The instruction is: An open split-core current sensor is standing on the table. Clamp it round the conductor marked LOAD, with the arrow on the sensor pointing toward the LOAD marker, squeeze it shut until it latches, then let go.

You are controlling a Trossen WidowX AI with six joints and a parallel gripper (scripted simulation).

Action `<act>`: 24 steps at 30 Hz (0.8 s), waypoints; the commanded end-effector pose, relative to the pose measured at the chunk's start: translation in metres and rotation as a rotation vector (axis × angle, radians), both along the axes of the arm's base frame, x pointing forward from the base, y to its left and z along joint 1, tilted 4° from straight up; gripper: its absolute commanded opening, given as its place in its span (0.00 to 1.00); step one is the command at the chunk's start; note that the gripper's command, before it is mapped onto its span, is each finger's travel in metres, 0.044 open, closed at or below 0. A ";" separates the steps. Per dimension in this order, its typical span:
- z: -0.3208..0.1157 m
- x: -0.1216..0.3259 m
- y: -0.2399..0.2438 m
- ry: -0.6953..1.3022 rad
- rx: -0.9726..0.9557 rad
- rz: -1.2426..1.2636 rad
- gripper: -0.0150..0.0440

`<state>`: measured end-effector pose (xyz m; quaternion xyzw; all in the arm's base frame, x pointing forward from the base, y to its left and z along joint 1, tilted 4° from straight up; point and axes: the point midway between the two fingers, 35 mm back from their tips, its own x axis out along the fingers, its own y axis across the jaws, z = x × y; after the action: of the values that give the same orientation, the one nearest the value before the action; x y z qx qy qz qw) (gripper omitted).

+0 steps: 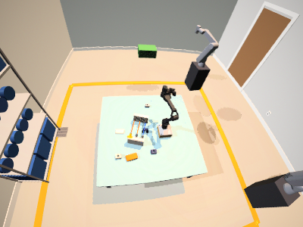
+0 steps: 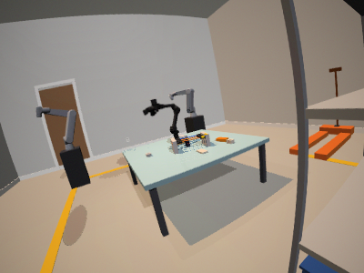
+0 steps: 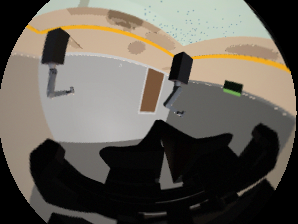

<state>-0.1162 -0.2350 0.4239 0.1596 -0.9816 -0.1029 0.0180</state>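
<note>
My gripper [image 2: 146,111] [image 3: 158,122] is shut and empty, raised high above the table's back edge, far from the conductors. A rack with two pale end blocks [image 1: 135,141] [image 2: 174,146] carries two orange conductors and a blue conductor. A small dark item [image 1: 145,130] [image 2: 187,143] is at the blue conductor; it may be the sensor, but whether it is clamped round it or latched cannot be told. Another small dark item [image 1: 153,151] stands on the table [image 1: 182,163] [image 2: 164,175] in front of the rack. The LOAD marker and the sensor's arrow are too small to read.
The arm rises from beside a pinkish box [image 1: 164,132] right of the rack. A yellow piece [image 1: 129,136] is at the rack's front. A white card [image 1: 120,132] [image 2: 202,151], an orange block [image 1: 132,157] [image 2: 222,139] and small pale items [image 1: 118,156] [image 1: 147,105] lie around.
</note>
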 end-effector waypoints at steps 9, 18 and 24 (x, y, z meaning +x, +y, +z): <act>-0.017 0.090 -0.048 0.307 0.451 0.502 0.65; -0.036 0.218 -0.047 0.995 0.782 0.976 1.00; -0.052 0.306 -0.011 1.600 0.777 1.146 1.00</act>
<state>0.1314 -0.2768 0.3823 0.5045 -0.5071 -0.4853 0.5028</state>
